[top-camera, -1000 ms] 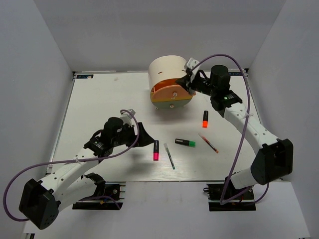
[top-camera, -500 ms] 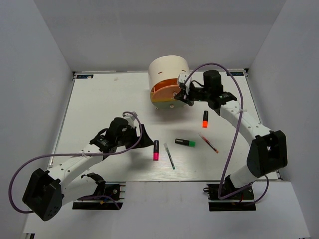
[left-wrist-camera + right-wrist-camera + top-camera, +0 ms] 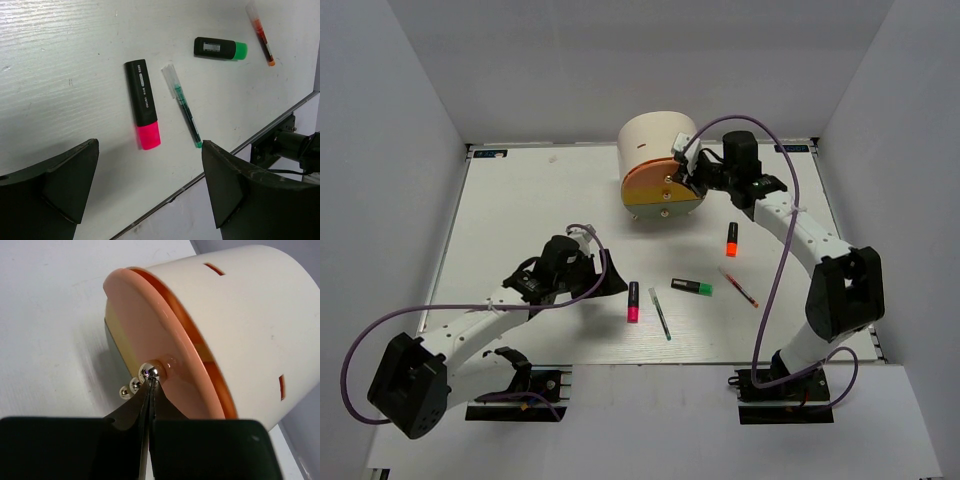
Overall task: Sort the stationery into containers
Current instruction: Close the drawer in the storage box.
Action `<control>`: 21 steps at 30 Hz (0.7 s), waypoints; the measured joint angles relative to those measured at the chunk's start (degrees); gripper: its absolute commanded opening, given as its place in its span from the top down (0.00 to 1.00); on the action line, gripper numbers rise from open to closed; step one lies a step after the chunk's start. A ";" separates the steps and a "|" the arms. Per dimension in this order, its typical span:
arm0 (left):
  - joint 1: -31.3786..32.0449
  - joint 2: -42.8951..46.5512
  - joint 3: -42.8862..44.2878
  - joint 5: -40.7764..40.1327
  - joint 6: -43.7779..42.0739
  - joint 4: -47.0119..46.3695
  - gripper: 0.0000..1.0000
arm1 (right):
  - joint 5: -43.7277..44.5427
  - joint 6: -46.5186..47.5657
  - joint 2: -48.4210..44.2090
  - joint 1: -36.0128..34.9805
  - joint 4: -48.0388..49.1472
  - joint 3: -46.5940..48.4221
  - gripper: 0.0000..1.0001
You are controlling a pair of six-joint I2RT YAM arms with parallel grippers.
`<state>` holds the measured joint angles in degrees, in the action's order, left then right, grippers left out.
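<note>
Right gripper [image 3: 150, 384] pinched closed, tips touching the knob [image 3: 151, 371] of the orange drawer [image 3: 150, 325]; left gripper [image 3: 613, 277] spread wide just beside the pink marker [image 3: 633, 301].
Five items lie mid-frame in the top view: three markers, with the green marker [image 3: 691, 287] and orange marker [image 3: 731, 240], and two pens, a dark pen [image 3: 660, 313] and a red pen [image 3: 738, 286]. One cabinet [image 3: 655, 135] stands at top centre. The right arm arcs up from lower right; the left arm stretches low from lower left.

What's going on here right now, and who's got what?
The right gripper, shut, has its tips against the silver knob of the orange drawer, which stands slightly out of the cream cabinet. The left gripper hovers open above the pink-ended marker, holding nothing. The green-ended marker, orange-ended marker, thin dark pen and red pen lie loose on the table.
</note>
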<state>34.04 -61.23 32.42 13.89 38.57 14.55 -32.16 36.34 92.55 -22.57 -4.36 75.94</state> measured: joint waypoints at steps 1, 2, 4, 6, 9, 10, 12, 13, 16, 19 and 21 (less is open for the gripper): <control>0.00 -0.24 0.00 0.00 0.00 -0.02 0.07 | 0.44 -0.04 0.66 0.00 0.31 0.52 1.00; 0.00 -0.52 0.00 -0.04 0.00 0.00 0.07 | 0.81 -0.15 1.36 0.00 0.48 1.05 1.00; 0.00 -1.20 0.02 -0.31 0.00 -0.02 0.07 | 1.55 -0.35 2.58 0.00 0.90 1.88 1.00; 0.00 -1.99 0.22 -0.57 0.00 0.04 0.07 | 2.19 -0.70 3.50 0.04 1.29 2.45 1.00; 0.00 -3.17 0.72 -0.87 0.02 0.00 0.07 | 3.13 -1.38 5.29 0.07 1.95 3.87 1.00; 0.00 -3.56 0.94 -0.96 0.02 -0.02 0.07 | 3.26 -1.51 5.53 0.07 1.95 4.04 1.00; 0.00 -4.11 1.29 -1.01 0.02 -0.20 0.07 | 3.26 -1.68 5.81 0.07 1.92 4.22 1.00; 0.00 -4.22 1.36 -1.05 0.02 -0.28 0.07 | 3.10 -1.68 5.81 0.07 1.90 4.22 1.00; 0.00 -4.24 1.36 -1.07 0.02 -0.46 0.07 | 1.27 -1.90 4.81 0.15 2.64 2.84 0.83; 0.00 -4.35 1.38 -1.25 0.02 -0.66 0.07 | -0.63 -4.07 1.22 0.22 3.23 -1.86 0.52; 0.00 -4.59 1.38 -1.29 0.02 -0.81 0.07 | -1.44 -5.84 -1.51 0.22 3.65 -5.31 0.49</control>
<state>34.04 -65.82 33.80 12.60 38.59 13.74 -33.61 30.50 91.05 -22.35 -0.71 70.63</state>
